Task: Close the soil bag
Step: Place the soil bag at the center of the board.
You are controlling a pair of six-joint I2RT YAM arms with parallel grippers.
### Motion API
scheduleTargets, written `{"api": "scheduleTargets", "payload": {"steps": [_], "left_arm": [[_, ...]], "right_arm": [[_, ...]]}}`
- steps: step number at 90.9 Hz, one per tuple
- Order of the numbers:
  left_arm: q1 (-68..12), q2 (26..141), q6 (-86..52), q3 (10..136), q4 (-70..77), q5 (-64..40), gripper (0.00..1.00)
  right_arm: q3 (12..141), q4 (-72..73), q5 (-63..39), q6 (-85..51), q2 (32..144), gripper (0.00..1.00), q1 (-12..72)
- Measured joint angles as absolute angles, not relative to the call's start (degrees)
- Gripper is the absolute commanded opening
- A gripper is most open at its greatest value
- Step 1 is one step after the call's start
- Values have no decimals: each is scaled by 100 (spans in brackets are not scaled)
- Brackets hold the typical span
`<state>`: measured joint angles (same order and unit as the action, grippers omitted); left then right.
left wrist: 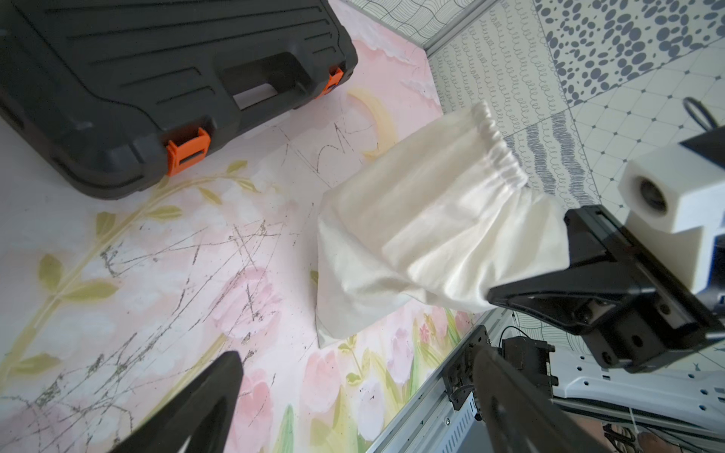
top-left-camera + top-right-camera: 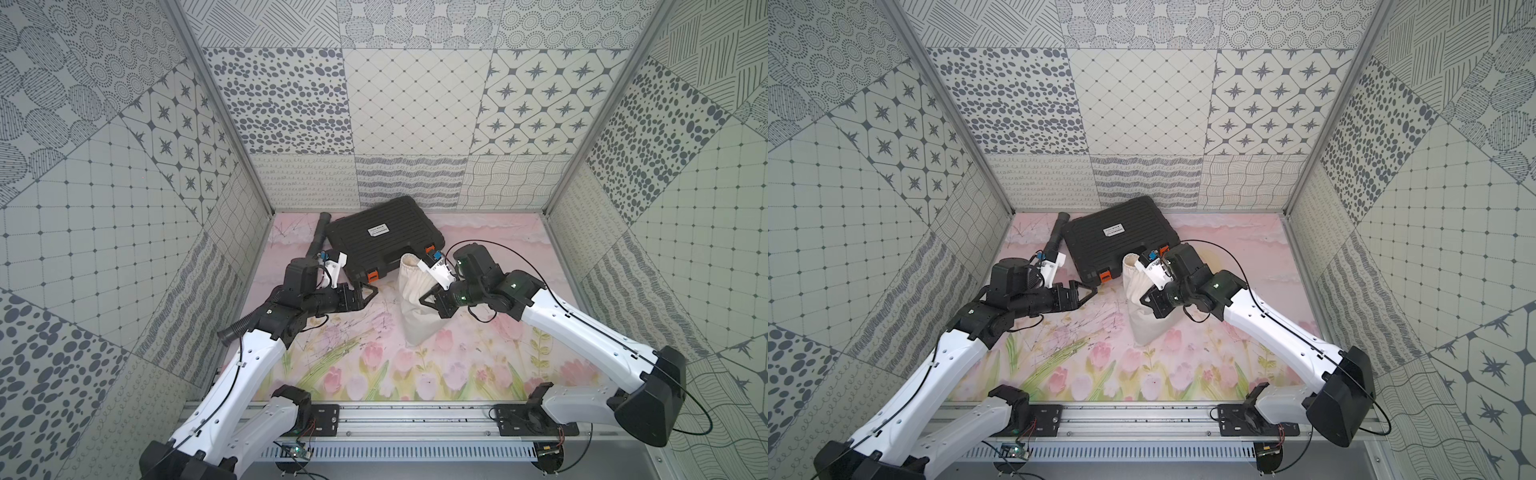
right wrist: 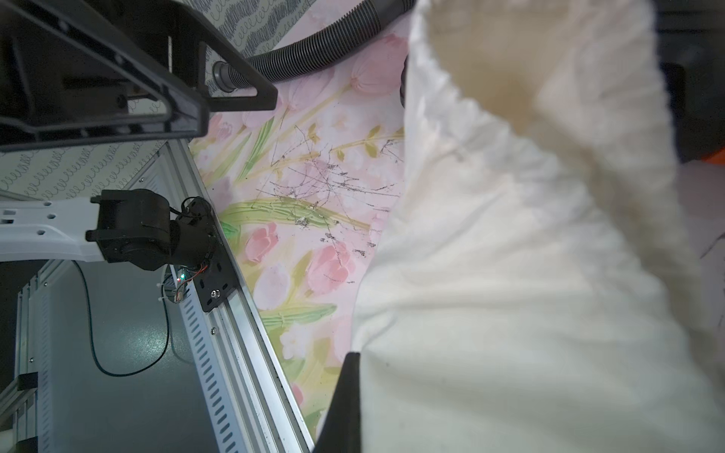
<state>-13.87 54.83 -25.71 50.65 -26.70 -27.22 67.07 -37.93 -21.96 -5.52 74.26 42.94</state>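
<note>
On the flowered mat (image 2: 353, 357), right of centre and just in front of the latch edge of the black ribbed case (image 2: 374, 243), the soil bag (image 2: 413, 309) stands slumped but upright, with its base on the mat. Its gathered mouth (image 2: 411, 261) is up and gaping, so the bag is not yet closed. The right gripper (image 2: 427, 300) comes in from the bag's right side with its jaws pinched shut on a fold of cloth about halfway up, below the ruffled hem (image 1: 498, 153). The right wrist view is about half filled by cream fabric pressed against one black finger. The left gripper (image 2: 372, 293) hangs with its jaws spread wide and nothing between them, apart from the bag on its right and near one orange latch (image 2: 372, 275) of the case. The step in hand looks like steadying — one arm anchors the pouch while the free one lines up for the mouth. I cannot pick out the drawstring in any view, so the next move probably calls for the left arm to find the cord or the hem at the rim, close on it, and pull away from the held side so the mouth cinches. The cloth is soft and the bag may tip or drag — the anchor has to hold.
</note>
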Motion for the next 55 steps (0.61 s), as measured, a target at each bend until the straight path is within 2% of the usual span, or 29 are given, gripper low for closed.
{"api": "scheduleTargets", "payload": {"steps": [26, 55], "left_arm": [[-1400, 6191, -2486, 5830, -2045, -3148, 96], [-1806, 7623, -2392, 7323, -2231, -3531, 96]], "right_arm": [[6700, -3798, -2200, -373, 7332, 0, 4294], [6781, -3894, -2182, -163, 7332, 0, 4294]]}}
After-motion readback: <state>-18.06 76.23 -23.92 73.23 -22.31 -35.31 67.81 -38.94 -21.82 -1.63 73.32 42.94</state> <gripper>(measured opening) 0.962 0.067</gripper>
